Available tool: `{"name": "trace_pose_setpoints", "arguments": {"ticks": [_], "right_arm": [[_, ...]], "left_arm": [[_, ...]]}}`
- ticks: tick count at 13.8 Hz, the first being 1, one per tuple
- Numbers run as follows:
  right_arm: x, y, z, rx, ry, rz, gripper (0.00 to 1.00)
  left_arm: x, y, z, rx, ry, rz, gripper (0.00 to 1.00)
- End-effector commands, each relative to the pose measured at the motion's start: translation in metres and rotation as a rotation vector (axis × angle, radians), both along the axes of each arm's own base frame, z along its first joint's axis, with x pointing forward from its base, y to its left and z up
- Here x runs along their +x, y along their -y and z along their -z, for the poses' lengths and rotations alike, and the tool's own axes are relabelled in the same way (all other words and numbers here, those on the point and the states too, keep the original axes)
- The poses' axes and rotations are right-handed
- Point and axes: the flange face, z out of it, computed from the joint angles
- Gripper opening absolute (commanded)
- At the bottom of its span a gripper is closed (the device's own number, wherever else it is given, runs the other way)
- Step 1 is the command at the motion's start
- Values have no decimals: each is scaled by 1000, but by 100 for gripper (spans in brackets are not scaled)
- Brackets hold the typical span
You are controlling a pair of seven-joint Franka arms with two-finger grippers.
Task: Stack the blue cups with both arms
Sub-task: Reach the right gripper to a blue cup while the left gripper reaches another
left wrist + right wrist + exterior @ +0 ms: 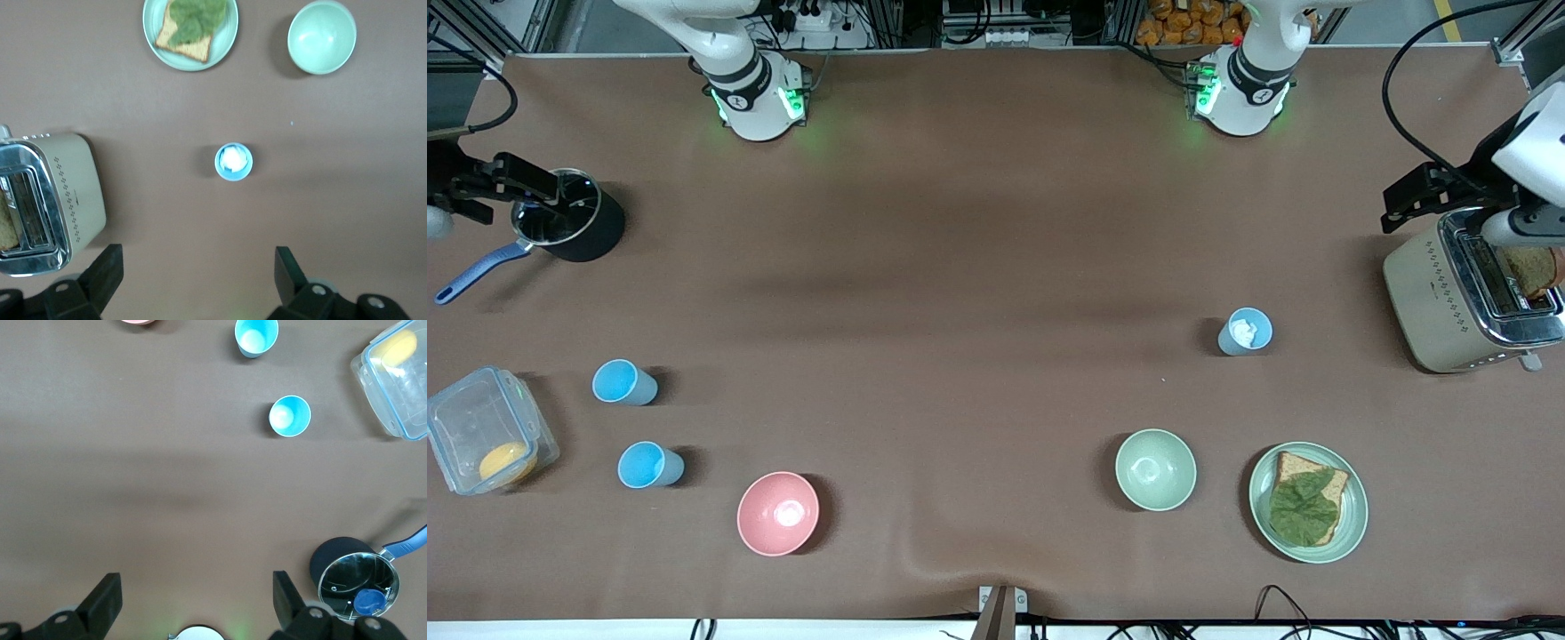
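Two light-blue cups [624, 382] [650, 465] stand upright near the right arm's end of the table; they also show in the right wrist view [289, 416] [256, 337]. A paler grey-blue cup [1245, 332] with a white inside stands alone toward the left arm's end, and shows in the left wrist view [233, 162]. My left gripper [1400, 206] [199, 267] is open and empty, high up beside the toaster. My right gripper [516, 187] [197, 587] is open and empty, high over the black pot.
A black pot [569, 227] with a blue handle and a clear lidded box [485, 440] are at the right arm's end. A pink bowl [778, 513], a pale green bowl [1155, 468], a plate with toast [1307, 502] and a toaster [1467, 302] are also on the table.
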Motion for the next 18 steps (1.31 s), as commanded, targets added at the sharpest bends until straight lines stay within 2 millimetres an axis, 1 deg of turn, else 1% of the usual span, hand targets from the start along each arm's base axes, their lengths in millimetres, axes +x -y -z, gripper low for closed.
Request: {"name": "trace_pose_setpoints", "arguments": {"ticks": [1, 2, 3, 4, 6, 8, 9, 10, 11, 12, 13, 14, 15, 18], "right_arm": [[-6, 2, -3, -1, -1, 13, 100], [-6, 1, -3, -1, -1, 12, 100], [-6, 2, -3, -1, -1, 13, 100], [-6, 2, -3, -1, -1, 13, 100], [-6, 4, -1, 0, -8, 16, 100], [-5, 14, 2, 0, -13, 35, 100], [-3, 18, 4, -2, -15, 41, 100], [0, 26, 11, -4, -27, 55, 100], [5, 36, 22, 0, -43, 70, 100], [13, 45, 39, 4, -66, 83, 100], [23, 49, 55, 5, -75, 87, 100], [36, 54, 77, 6, -91, 91, 100], [47, 65, 102, 9, -110, 105, 100], [81, 83, 195, 20, -166, 123, 100]], "left_arm": [[16, -10, 54, -27, -77, 16, 100], [18, -10, 73, -27, -77, 12, 100], [20, -19, 89, -29, -66, -5, 100], [22, -20, 109, -30, -63, -8, 100], [21, -20, 160, -30, -54, -21, 100], [27, -28, 211, -7, -105, -9, 100], [26, -27, 226, -8, -130, -17, 100], [22, -26, 240, -6, -155, -27, 100], [18, -30, 255, -7, -156, -33, 100], [9, -33, 273, -7, -134, -39, 100], [4, -46, 288, -10, -112, -62, 100], [5, -57, 300, -13, -99, -73, 100], [8, -58, 316, -17, -102, -73, 100], [14, -52, 340, -30, -86, -73, 100]]}}
